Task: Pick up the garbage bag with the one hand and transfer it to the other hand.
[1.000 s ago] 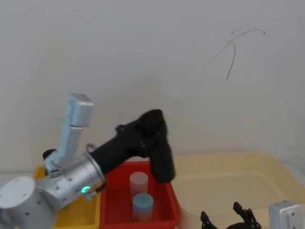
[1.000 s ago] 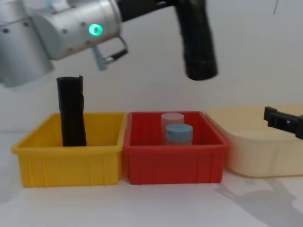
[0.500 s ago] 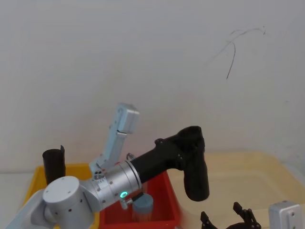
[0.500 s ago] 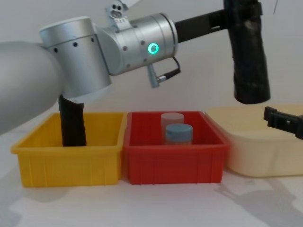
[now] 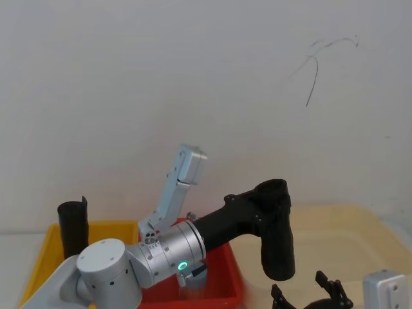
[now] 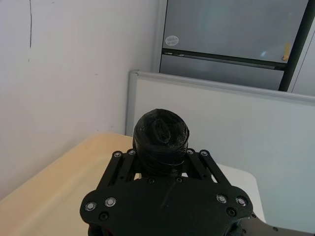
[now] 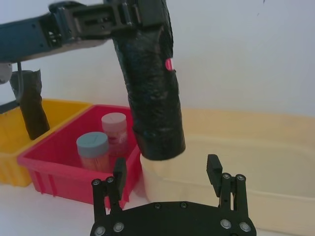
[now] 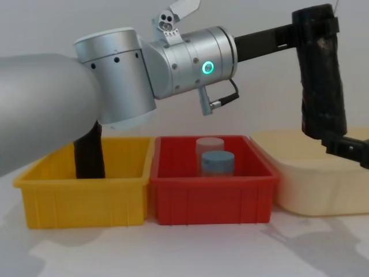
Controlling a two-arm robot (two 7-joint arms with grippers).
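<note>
The left gripper [image 8: 316,30] was clamped on the garbage bag [image 8: 322,81], which hung upright at the chest view's upper right, over the cream tub [image 8: 300,193]. The right gripper [image 7: 167,169] sat below it with fingers spread. At centre, the red bin [image 8: 210,203] held a blue-capped jar [image 8: 217,163] and a pink-capped jar [image 8: 209,144]. At left, the yellow bin [image 8: 81,199] held a slimmer black roll [image 8: 89,158].

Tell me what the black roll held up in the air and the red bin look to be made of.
The garbage bag, clamped in the left gripper: likely thin plastic film rolled tight, glossy with fine crinkles. The red bin: rigid moulded plastic, it seems, with smooth, slightly shiny walls and ribs along the base. The right gripper sits open below the bag.
</note>
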